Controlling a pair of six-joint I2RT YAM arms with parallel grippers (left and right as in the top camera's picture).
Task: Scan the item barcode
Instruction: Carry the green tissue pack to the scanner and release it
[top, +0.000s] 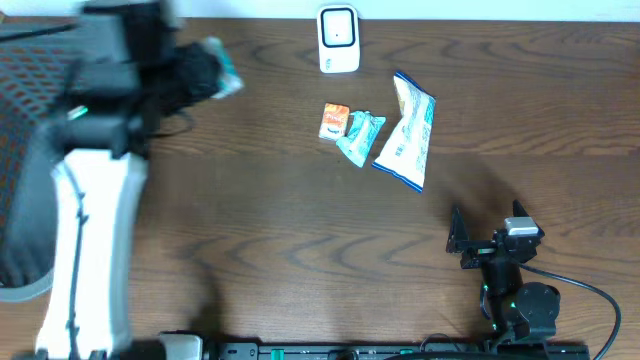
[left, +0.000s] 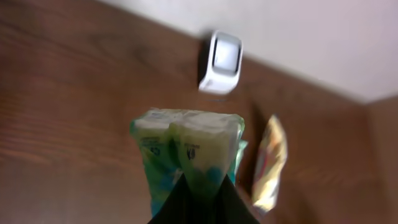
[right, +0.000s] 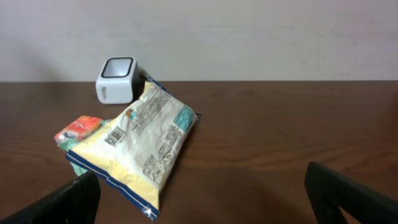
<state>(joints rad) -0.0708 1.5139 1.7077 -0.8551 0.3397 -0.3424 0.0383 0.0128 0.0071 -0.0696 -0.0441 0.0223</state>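
Left gripper (left: 194, 190): dark fingers closed on the lower edge of item 1, pinching it upright.

1. Green-and-white packet (left: 186, 140). The task's thing. Held off the table (top: 250, 230) at its far left, well apart from the scanner. Blurred in both views, so no barcode can be made out. Judged light, soft and film-wrapped: likely to flex and slip. The present edge pinch suits it, leaving the broad faces bare for reading. A grip across the middle would risk covering the code.
2. Scanner (top: 338, 40). White block with a dark window, upright at the table's far edge, centre.
3. Snack bag (top: 405, 132). Large, yellow-white with blue trim, lying flat to the right of the scanner. Printed back panel faces up in the right wrist view.
4. Orange sachet (top: 334, 121) and teal packet (top: 358, 137). Small, just beside the bag.
5. Right gripper (top: 486, 222). Jaws spread wide, holding nothing, low at the near right.
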